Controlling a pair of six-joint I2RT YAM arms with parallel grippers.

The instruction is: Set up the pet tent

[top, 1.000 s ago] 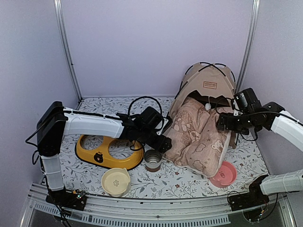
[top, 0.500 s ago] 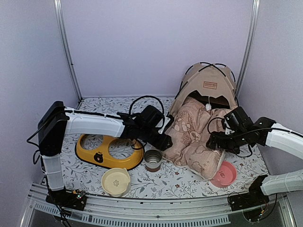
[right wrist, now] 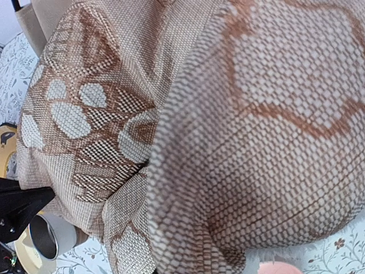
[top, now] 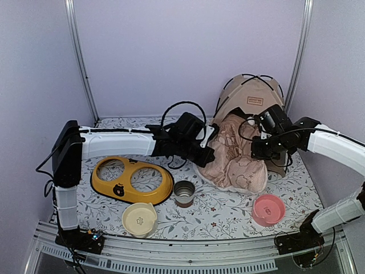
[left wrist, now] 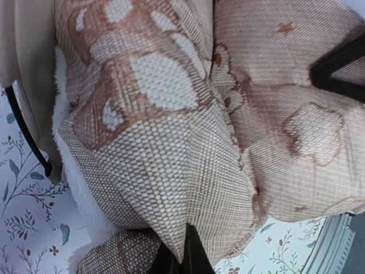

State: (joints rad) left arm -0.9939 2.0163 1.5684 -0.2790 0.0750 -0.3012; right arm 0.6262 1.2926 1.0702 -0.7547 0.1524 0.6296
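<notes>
The cushion (top: 236,165) is clamped by the left gripper (top: 206,155) and the right gripper (top: 258,149); it should be eased evenly into the pet tent (top: 251,91) without the tent being tipped.

The cushion (left wrist: 171,171) is coarse woven cloth; the pet tent (top: 251,91) is matt fabric; the yellow feeder (top: 128,191) is glossy plastic.

left arm: stretched rightward | left claw (top: 205,155): pinched closed on cushion (left wrist: 171,142) | right arm: bent inward | right claw (top: 256,150): closed
</notes>
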